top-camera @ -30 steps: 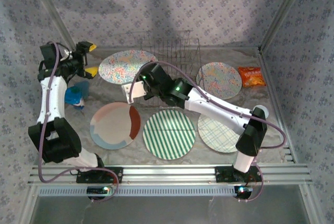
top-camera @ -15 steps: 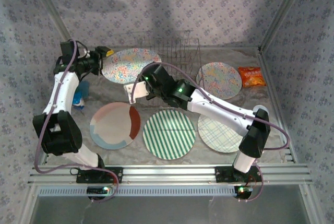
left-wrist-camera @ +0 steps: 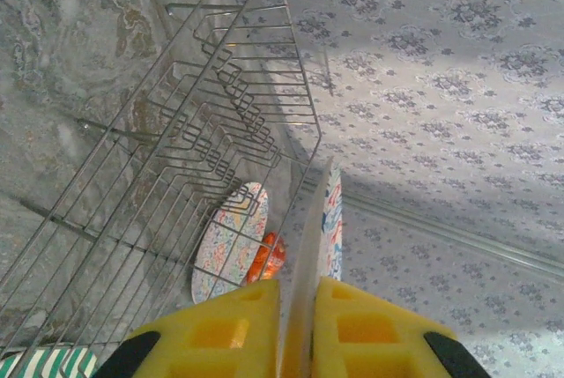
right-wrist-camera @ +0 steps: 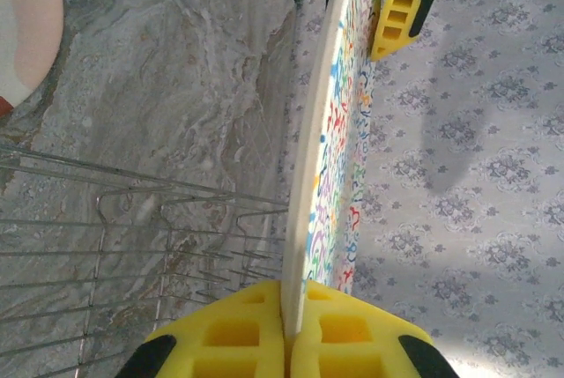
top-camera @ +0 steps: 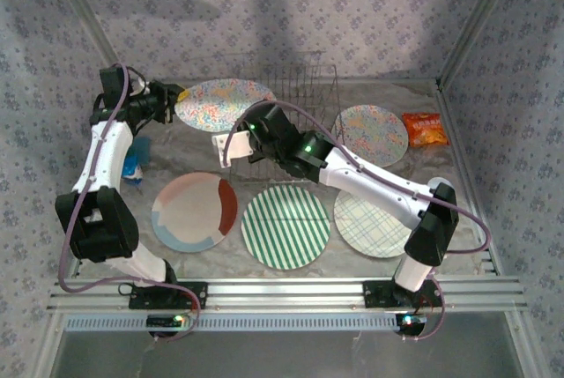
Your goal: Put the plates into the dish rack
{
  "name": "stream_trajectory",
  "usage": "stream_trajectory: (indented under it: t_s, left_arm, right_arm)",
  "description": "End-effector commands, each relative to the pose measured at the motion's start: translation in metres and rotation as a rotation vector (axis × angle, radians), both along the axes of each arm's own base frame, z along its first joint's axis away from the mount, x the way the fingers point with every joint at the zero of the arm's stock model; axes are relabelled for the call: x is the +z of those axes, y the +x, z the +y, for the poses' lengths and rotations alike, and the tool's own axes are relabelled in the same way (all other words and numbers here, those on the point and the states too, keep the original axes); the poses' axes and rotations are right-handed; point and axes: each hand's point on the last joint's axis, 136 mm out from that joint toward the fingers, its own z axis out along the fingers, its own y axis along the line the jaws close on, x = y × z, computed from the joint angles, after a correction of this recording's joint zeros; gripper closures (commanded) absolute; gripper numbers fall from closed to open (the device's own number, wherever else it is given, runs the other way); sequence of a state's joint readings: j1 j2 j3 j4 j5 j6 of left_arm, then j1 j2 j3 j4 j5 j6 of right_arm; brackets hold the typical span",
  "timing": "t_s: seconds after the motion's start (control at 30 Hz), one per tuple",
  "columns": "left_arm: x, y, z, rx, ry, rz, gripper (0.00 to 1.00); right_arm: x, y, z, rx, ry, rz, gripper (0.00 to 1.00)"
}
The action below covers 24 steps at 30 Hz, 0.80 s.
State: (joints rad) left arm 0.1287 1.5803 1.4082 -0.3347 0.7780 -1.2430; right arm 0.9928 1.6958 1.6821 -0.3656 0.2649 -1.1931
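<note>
As both arms meet at the back of the desk, the left gripper pinches the left rim of the floral plate, yellow pads tight on either side of the edge. That plate hangs tilted above the desk, just left of the dish rack. Moving right, the right gripper is clamped on the plate's near rim. Two grips on one stiff plate, and that's the danger: if the arms pull differently, the rim could slip from a pad, or the plate could twist and clip the rack's wires. The striped plate and three others lie flat.
</note>
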Motion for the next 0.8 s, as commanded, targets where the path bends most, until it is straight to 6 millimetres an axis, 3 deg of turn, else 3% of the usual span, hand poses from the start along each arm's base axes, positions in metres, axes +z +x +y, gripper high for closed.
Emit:
stream_trajectory:
  t_s: [0.0,0.2,0.53,0.77]
  left_arm:
    - [0.018,-0.002,-0.003,-0.001,-0.029,-0.019,0.84]
    - [0.022,-0.002,-0.004,-0.003,-0.033,-0.029,0.83]
    - [0.028,-0.003,-0.004,-0.004,-0.034,-0.049,1.00]
    - [0.036,-0.002,-0.004,-0.011,-0.017,-0.086,1.00]
  right_arm:
    - [0.026,0.002,-0.003,-0.001,0.044,-0.055,1.00]
    - [0.022,0.010,-0.007,-0.018,0.042,-0.046,1.00]
    - [0.018,0.018,-0.012,-0.033,0.053,-0.023,1.00]
    - [0.020,0.024,-0.013,-0.062,0.084,-0.010,0.96]
